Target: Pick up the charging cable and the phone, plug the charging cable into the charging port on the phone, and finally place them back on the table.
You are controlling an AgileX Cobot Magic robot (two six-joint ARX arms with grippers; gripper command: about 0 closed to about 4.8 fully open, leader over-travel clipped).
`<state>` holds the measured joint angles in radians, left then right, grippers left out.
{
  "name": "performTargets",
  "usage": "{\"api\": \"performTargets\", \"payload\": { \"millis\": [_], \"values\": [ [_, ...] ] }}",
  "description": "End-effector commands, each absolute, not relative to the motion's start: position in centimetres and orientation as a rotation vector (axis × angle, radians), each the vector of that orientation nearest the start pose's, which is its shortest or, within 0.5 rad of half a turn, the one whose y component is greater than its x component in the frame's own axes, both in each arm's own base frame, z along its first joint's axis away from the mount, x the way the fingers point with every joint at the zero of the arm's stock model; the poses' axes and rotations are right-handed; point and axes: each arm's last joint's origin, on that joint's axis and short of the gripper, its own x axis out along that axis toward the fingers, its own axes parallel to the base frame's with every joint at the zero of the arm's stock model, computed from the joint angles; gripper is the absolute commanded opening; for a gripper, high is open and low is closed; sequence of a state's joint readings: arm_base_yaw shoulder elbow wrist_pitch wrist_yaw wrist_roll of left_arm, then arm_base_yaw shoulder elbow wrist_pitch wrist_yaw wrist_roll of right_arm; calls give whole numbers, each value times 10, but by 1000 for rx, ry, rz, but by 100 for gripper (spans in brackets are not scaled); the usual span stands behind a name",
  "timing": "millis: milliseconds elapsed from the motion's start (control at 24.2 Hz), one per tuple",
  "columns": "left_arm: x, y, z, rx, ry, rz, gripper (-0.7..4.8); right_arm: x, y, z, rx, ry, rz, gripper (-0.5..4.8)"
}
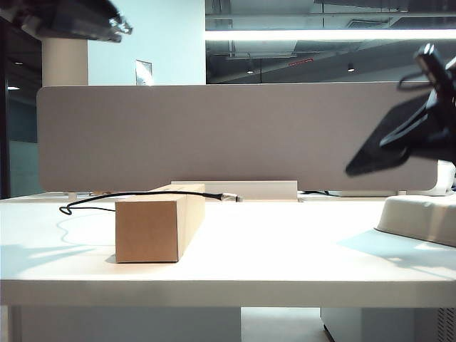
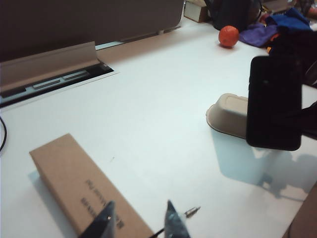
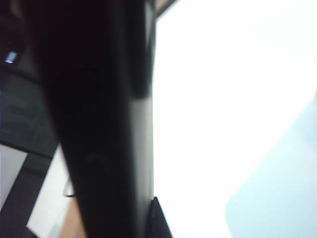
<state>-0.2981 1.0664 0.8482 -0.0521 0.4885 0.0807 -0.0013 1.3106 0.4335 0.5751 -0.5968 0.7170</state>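
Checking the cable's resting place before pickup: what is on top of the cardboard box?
The charging cable lies across the cardboard box, its plug overhanging the table. The open left gripper hovers above it. Nothing else shows on the box top.

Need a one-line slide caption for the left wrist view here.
Open left gripper hovers over the cardboard box near the charging cable plug, while the right gripper holds the phone aloft above the table.

Cardboard box (image 2: 84, 191): dark printed lettering on top face, upside down, too blurred to read.
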Motion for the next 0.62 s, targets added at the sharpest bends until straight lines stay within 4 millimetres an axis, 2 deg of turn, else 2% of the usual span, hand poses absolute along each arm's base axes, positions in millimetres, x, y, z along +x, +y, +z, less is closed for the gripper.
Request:
{"api": "performTargets", "payload": {
  "millis": [41,247,330,495,619],
  "values": [
    [235,-94,323,109,316,-835,121,233,17,208,736,387,550,-5],
    [253,-112,321,195,440,-883,121,218,17,225,662,342,571,-5],
    [263,-132,316,305,485,-878,121,204,17,233,592,337,574,-5],
    [271,-156,308,395,456,-890,121,192,17,237,538,347,564,-5],
    [273,-174,298,472,414,-959,121,184,17,240,528,353,563,-5]
  ]
}}
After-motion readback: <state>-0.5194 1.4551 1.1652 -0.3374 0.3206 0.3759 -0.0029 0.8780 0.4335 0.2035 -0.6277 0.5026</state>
